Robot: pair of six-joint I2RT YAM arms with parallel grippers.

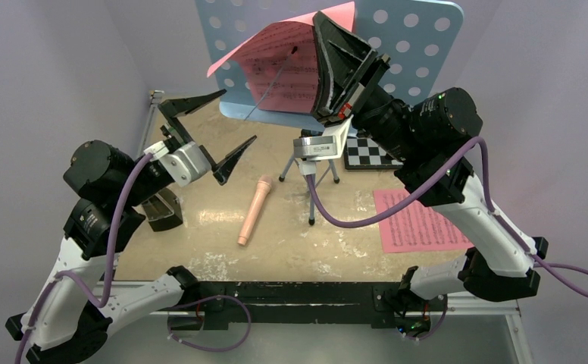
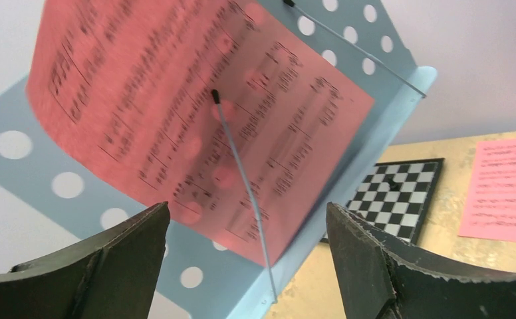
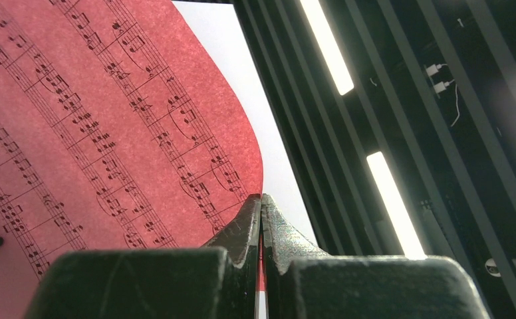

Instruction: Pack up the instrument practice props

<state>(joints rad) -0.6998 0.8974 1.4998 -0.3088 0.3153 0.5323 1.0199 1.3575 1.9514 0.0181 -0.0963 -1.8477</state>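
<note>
The pink sheet-music page point(image 1: 279, 68) leans against the panel of the light-blue perforated music stand point(image 1: 416, 45). Its top edge curls forward off the panel, and a thin wire retainer point(image 1: 276, 82) lies across its face. The right gripper point(image 3: 260, 206) reaches up in front of the stand, and its two fingers are clenched tight on the page's upper right edge; the paper runs between the tips.

The left gripper point(image 1: 238, 115) hovers to the left of the stand, near the panel's lower corner. Its fingers are spread wide and grasp nothing.

The stand's tripod point(image 1: 312, 171) rests on the table below the panel. In front of the stand, a little to its left, the slim peach-pink toy microphone point(image 1: 253, 210) lies flat on the table. A second pink page point(image 1: 420, 220) lies flat in front of the stand, to its right. The black-and-white chessboard point(image 1: 370, 152) sits just right of the tripod. Well to the left of the stand, a small black metronome point(image 1: 161, 211) sits partly hidden by the left arm.
</note>
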